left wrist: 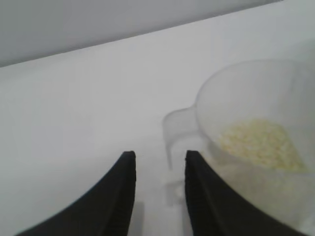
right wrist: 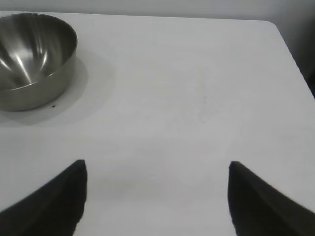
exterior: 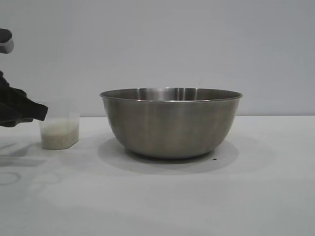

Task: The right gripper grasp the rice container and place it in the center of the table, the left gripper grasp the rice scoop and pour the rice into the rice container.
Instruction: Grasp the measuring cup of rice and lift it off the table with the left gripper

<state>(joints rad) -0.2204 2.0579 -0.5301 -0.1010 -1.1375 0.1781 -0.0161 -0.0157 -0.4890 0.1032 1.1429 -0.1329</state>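
The rice container [exterior: 171,123], a large steel bowl, stands upright and empty at the middle of the white table [exterior: 197,201]. To its left stands the rice scoop [exterior: 59,130], a translucent cup holding rice [exterior: 59,135] in its lower part. My left gripper [exterior: 42,112] reaches in from the left edge beside the cup. Its fingers stand open around the loop handle [left wrist: 173,129], which lies in the gap without being clamped. Rice [left wrist: 261,145] shows inside the cup [left wrist: 256,113]. My right gripper [right wrist: 157,167] is wide open over bare table, well away from the bowl [right wrist: 29,59], and is out of the exterior view.
A plain grey wall rises behind the table. The right wrist view shows the table's far edge and a rounded corner [right wrist: 273,24], with dark space beyond the side edge. A small dark speck [exterior: 214,159] lies by the bowl's base.
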